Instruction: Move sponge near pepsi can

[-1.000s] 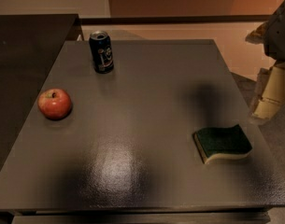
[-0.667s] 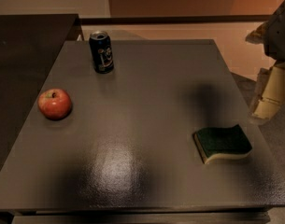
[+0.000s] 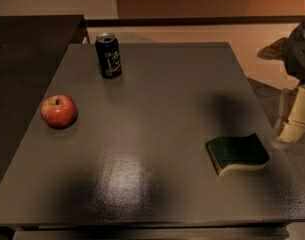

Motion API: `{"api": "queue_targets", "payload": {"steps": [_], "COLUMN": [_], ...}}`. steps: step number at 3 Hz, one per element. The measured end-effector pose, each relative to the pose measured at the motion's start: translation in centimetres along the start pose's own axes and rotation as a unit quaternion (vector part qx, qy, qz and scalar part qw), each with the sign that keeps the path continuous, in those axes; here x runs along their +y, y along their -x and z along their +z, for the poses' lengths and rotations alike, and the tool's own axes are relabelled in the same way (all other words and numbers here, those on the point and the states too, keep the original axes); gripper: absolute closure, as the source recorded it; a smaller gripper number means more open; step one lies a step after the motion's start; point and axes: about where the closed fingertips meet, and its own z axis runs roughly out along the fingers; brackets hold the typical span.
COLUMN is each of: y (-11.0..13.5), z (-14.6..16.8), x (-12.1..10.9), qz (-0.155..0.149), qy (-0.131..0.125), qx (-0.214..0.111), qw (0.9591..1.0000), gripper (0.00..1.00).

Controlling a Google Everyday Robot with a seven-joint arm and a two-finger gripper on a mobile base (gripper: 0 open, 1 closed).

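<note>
Currently the sponge (image 3: 238,153), long axis left-to-right, lies near, left of the gripper (image 3: 293,115), which is open.

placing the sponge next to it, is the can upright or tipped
Upright: the can stands on its base, silver rim on top, far left on the table. The hand hangs beyond the table's right edge.

A red apple (image 3: 58,111) sits stem-up near the left edge of a dark grey bench (image 3: 167,84); a soft glare marks the bench's front half; a darker counter (image 3: 27,54) stands along the bench's left side; an orange-toned wall (image 3: 202,1) runs behind; the end effector (image 3: 290,129) hangs just off the bench's right edge.
</note>
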Motion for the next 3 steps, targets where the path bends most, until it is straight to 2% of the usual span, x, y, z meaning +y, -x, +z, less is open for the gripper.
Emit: {"api": "queue_targets", "payload": {"steps": [1, 3], "y": [-0.9, -2.3], "z": [1.8, 5.1], "x": [1.4, 3.7], "qz": [-0.022, -0.045], "qy": [0.029, 0.055], "qx": [-0.017, -0.034], "qw": [0.9992, 0.9969], "gripper": [0.0, 0.0]}}
